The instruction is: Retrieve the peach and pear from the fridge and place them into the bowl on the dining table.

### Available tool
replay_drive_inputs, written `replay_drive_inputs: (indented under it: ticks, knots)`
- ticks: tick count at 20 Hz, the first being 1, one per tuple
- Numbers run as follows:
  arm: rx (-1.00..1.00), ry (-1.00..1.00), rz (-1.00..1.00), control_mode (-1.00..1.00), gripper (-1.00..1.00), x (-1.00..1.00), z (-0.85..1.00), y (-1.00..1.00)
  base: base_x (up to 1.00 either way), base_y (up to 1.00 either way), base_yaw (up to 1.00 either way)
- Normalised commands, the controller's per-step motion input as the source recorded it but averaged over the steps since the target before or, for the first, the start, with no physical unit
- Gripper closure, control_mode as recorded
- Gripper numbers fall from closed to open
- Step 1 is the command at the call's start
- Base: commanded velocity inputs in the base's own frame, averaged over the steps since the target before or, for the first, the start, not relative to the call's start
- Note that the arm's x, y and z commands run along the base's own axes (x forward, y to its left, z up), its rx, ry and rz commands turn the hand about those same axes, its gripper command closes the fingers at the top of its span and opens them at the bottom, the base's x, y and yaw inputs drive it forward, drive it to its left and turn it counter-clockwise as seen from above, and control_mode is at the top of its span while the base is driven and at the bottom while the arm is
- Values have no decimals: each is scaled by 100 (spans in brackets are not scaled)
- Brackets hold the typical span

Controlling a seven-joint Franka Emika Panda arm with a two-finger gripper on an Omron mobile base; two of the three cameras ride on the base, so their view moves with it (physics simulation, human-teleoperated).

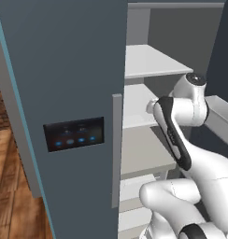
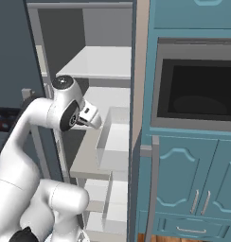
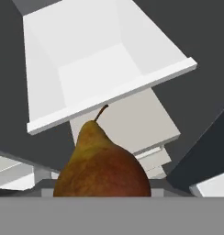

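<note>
- The arm (image 1: 181, 135) reaches into the open fridge (image 1: 64, 70), its wrist at the level of the middle shelves (image 1: 139, 109).
- In the right base view the gripper (image 2: 91, 118) sits just beside a white door bin (image 2: 112, 142).
- The hand view has the pear (image 3: 102, 167) right at the gripper, stem pointing away from the camera; the jaws are closed on it, though the fingertips themselves are hidden.
- Beyond the pear lies an open white bin (image 3: 100, 64) and a beige shelf (image 3: 137, 124).
- A black panel (image 1: 74, 134) with blue lights sits on the fridge door.
</note>
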Motion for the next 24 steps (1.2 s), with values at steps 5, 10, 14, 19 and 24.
replay_drive_inputs:
  ticks: [5,10,14,19,24]
  knots:
    - [0,0,3,-100,100,-100,16,6,0,0,0]
    - [0,0,0,-100,100,-93,0,1,0,0,0]
    - [0,0,0,100,100,-58,0,0,-20,0,0]
    - [0,0,0,100,100,0,0,0,-80,1,0]
    - [0,0,0,100,100,0,0,0,-86,1,-14]
